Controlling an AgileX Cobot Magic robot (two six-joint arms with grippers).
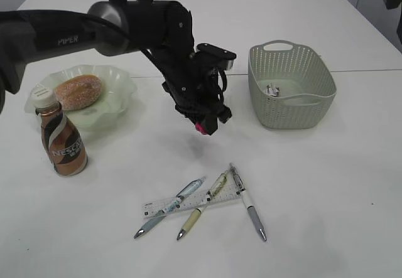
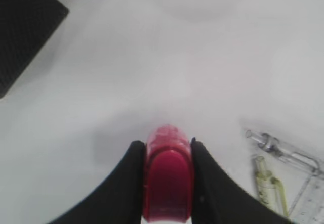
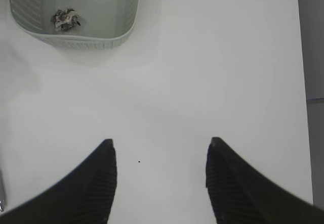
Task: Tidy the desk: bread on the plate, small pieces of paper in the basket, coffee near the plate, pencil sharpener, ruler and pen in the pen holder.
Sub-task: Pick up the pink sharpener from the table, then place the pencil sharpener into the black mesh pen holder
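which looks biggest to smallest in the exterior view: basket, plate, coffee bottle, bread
1. basket and plate: look alike in spread, not ranked; the basket is taller
2. coffee bottle, nearer the camera, so unsure
3. bread

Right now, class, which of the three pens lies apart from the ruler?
The white-and-grey pen on the right: its barrel only nears the ruler, whereas the other two lie across it.

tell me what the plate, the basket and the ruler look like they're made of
The plate: likely glass, or clear plastic; pale-green, translucent, glossy ruffled rim. The basket: matte grey-green plastic, judging by its moulded lattice walls and cut-out handles. The ruler: thin clear-whitish plastic with printed black marks; the table shows through.
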